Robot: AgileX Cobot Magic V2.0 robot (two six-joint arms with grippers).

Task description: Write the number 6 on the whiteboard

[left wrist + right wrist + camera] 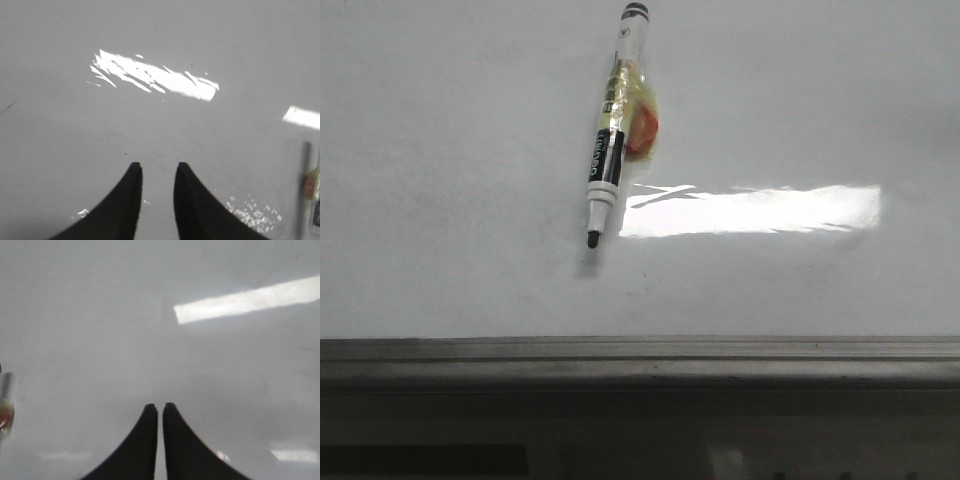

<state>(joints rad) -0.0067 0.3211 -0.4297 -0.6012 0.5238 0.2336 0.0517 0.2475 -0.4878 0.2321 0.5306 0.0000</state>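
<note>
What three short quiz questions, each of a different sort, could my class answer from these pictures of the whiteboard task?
1. True or false: a number 6 is already drawn on the whiteboard.
2. Multiple choice: the marker is A) held by the left gripper, B) held by the right gripper, C) lying on the board, uncapped.
3. Fill in: the fingertips stand wider apart on the ____ gripper.

Key
1. False; no digit shows in any view.
2. C; its dark tip points towards the frame strip, beside the glare patch.
3. Left.
</note>
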